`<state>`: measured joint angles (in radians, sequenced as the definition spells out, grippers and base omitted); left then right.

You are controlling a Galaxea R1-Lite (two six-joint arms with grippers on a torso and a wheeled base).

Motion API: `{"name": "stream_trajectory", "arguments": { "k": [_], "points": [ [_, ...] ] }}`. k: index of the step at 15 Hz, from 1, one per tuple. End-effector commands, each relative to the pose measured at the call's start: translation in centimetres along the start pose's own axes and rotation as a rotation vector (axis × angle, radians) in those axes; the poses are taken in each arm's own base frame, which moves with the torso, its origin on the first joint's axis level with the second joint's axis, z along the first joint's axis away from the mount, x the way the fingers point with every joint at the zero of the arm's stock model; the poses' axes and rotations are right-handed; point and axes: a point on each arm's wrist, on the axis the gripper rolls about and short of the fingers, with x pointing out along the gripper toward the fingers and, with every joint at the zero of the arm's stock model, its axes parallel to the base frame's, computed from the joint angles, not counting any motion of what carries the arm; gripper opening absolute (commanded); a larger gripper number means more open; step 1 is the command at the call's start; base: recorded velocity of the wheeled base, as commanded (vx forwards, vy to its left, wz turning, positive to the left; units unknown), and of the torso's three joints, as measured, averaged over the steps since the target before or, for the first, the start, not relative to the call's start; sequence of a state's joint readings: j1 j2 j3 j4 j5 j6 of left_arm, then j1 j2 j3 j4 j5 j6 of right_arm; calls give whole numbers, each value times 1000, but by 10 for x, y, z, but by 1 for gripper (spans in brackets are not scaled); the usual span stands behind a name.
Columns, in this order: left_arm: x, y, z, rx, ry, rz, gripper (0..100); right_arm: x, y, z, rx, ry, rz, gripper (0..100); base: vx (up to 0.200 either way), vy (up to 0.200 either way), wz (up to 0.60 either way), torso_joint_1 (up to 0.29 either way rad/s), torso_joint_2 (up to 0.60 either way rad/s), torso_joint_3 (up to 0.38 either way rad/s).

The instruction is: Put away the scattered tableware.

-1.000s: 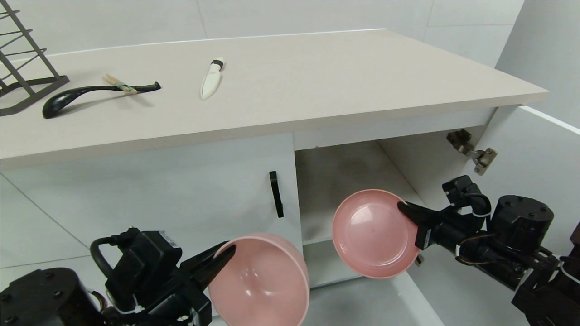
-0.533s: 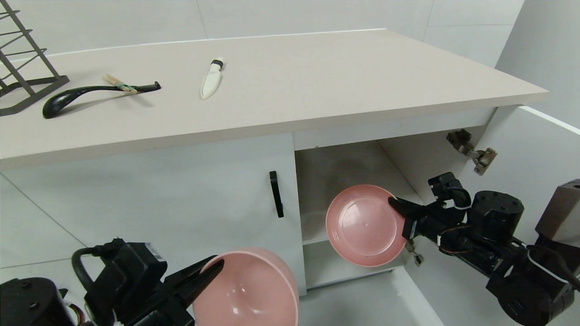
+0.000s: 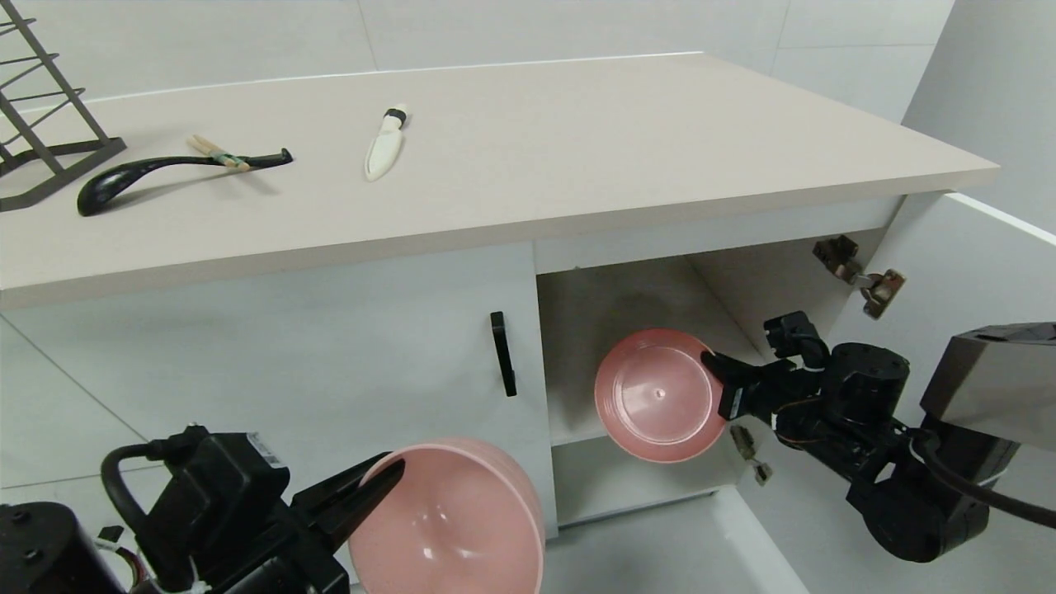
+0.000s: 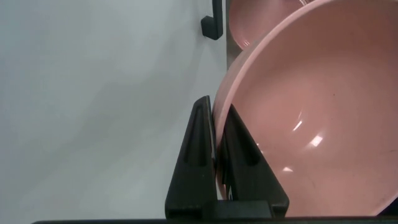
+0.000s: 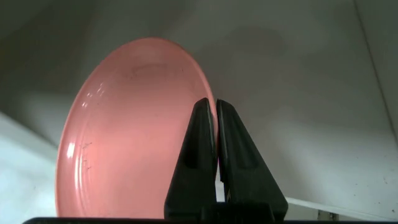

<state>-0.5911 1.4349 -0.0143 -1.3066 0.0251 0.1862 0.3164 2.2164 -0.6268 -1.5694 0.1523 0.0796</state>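
Right gripper (image 3: 709, 360): fingers clamped on the rim of the pink plate (image 3: 656, 396), one finger on each face, as the right wrist view confirms. The plate is held tilted, nearly on edge, its upper face toward the head camera, at the mouth of the open right compartment of the cabinet (image 3: 627, 305), above the shelf (image 3: 627, 487); whether its lower rim touches anything cannot be told. Left gripper (image 3: 394, 469): fingers pinched on the rim of the pink bowl (image 3: 454, 520), one inside and one outside. The bowl is low in front of the closed left door (image 3: 289, 355), below its black handle (image 3: 502, 353), with its opening tilted up toward the camera. The right door (image 3: 982, 264) stands open, hinge (image 3: 858, 276) exposed. On the counter (image 3: 619, 140): a white knife (image 3: 385, 147) with a black band at the grip, lying flat near the middle; well to its left, a black ladle (image 3: 157, 172) with wooden chopsticks (image 3: 219, 153) lying across its handle; a dark wire rack (image 3: 41, 140) at the far left edge. Plate and bowl are plain pink; the plate shows faint moulded rings and a small centre mark.
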Motion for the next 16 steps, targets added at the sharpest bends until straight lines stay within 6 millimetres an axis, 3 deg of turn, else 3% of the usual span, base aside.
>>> {"name": "stream_trajectory", "arguments": {
  "k": [1, 7, 13, 16],
  "points": [
    [2, 1, 3, 2, -24, 6, 0, 10, -7, -10, 43, 3, -27, 0, 0, 0, 0, 0, 0, 0],
    [22, 0, -1, 0, -86, 26, 0, 37, -13, -22, 93, -37, -58, 0, 0, 0, 0, 0, 0, 0],
    [23, -4, 1, 0, -96, 7, 0, 76, -19, -22, 82, -127, -42, 0, 0, 0, 0, 0, 0, 0],
    [24, -5, 0, 0, -90, 6, 0, 82, -20, -29, 85, -107, -40, 0, 0, 0, 0, 0, 0, 0]
  ]
}}
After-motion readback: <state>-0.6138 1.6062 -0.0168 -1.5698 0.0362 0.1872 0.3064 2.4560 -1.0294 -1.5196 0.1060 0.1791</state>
